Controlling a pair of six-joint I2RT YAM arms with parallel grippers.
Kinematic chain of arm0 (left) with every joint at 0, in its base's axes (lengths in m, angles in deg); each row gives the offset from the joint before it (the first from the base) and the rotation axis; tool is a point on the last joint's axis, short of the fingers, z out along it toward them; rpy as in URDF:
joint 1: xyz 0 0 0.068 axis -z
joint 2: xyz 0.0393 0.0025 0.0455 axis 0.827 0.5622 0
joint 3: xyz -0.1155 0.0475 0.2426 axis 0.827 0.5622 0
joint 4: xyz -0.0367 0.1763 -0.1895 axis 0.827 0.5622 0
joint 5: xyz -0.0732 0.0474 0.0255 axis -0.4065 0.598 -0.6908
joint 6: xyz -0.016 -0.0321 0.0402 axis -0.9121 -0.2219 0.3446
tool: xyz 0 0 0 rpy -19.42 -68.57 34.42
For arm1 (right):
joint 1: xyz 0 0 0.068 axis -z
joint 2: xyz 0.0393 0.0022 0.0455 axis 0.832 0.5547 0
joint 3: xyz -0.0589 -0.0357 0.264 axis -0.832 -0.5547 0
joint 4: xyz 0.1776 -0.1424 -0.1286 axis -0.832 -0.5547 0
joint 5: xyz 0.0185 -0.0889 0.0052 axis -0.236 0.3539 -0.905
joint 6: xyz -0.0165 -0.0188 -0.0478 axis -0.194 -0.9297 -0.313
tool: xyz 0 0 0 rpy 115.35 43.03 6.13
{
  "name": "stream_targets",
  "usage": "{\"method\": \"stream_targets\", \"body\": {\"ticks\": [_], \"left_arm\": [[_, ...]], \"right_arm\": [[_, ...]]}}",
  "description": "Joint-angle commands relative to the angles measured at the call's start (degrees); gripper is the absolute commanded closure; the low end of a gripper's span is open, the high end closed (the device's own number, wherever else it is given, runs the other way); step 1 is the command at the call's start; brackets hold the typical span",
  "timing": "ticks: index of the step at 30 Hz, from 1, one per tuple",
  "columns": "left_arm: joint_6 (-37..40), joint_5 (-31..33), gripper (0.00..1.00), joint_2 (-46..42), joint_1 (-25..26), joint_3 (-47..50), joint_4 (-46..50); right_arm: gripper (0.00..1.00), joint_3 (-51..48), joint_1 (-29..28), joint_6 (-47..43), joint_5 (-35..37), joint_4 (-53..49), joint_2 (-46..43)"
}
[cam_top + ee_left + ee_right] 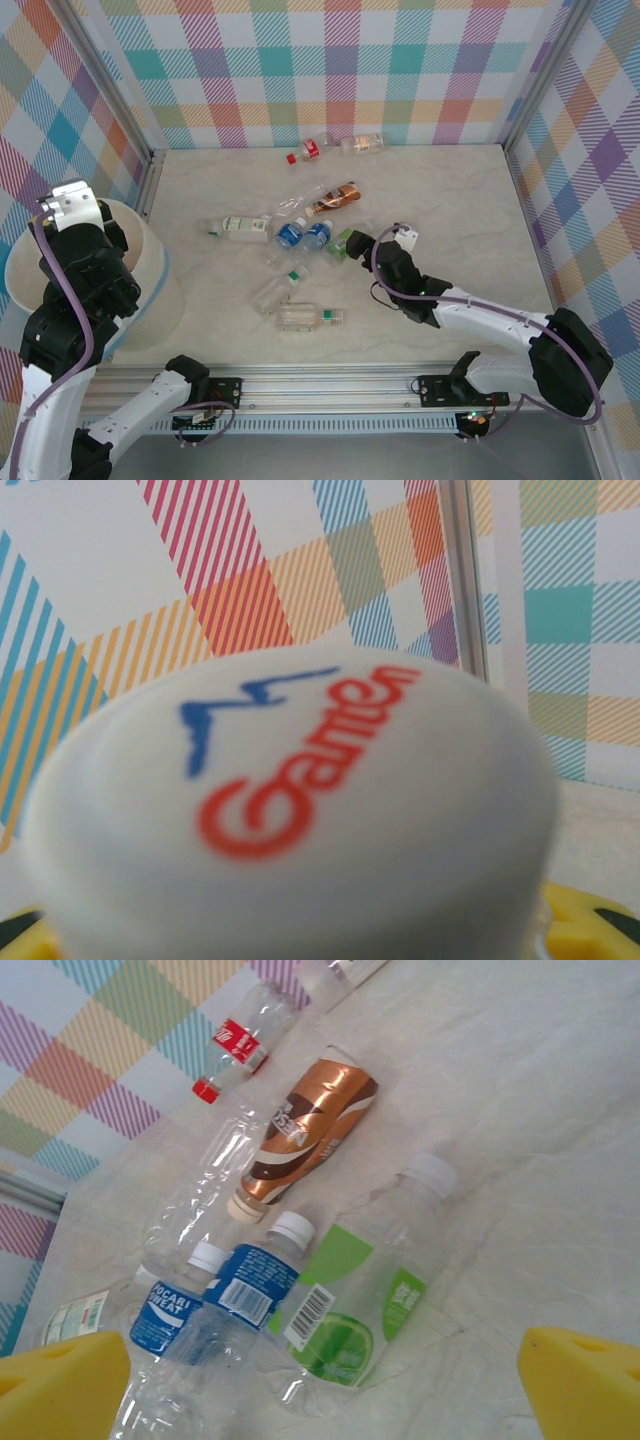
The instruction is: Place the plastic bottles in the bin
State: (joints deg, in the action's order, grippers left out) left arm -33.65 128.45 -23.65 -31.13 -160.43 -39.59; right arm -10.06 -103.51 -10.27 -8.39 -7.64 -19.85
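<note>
Over the bin (pixel 160 280), left jaws gripping a white-capped bottle (pixel 290 810), right jaws open near green-labelled bottle (pixel 355 1305).

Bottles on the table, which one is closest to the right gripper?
The green-labelled bottle with the white cap, lying just ahead of the open right gripper. The two blue-labelled bottles lie to its left, the brown one farther off.

Pastel plaid panels (pixel 330 70) enclose three sides. Aluminium posts (pixel 105 75) stand at the far corners. The tabletop (pixel 450 200) is pale, marble-patterned, evenly lit. A slotted aluminium rail (pixel 330 385) edges its near side.
</note>
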Motion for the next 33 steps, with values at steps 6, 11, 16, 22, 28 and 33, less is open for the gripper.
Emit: {"method": "stream_targets", "body": {"ticks": [6,11,16,22,28,33], "left_arm": [[-12.8,-21.8,0.53,9.4,-19.6,-0.5,9.0],[-19.6,-43.5,0.52,11.6,-39.3,2.7,7.7],[-25.7,-37.7,0.34,13.7,-44.3,4.8,7.1],[-27.1,-35.0,0.03,16.2,-48.2,6.6,6.6],[-26.9,-32.9,0.00,13.8,-48.2,7.2,5.5],[-27.5,-38.4,0.00,11.3,-48.2,7.0,5.2]], "right_arm": [[0.00,2.5,0.2,-4.5,-4.7,0.7,0.1],[0.00,2.1,0.2,-4.5,-5.6,-0.8,-1.4],[0.00,2.1,0.2,-4.6,-6.0,-1.7,-1.5],[0.00,2.8,0.2,-5.2,-6.3,-2.7,-1.4],[0.01,2.3,0.2,-4.7,-6.8,-2.5,-1.1],[0.00,1.6,0.2,-6.0,-8.4,-2.2,0.1]]}}
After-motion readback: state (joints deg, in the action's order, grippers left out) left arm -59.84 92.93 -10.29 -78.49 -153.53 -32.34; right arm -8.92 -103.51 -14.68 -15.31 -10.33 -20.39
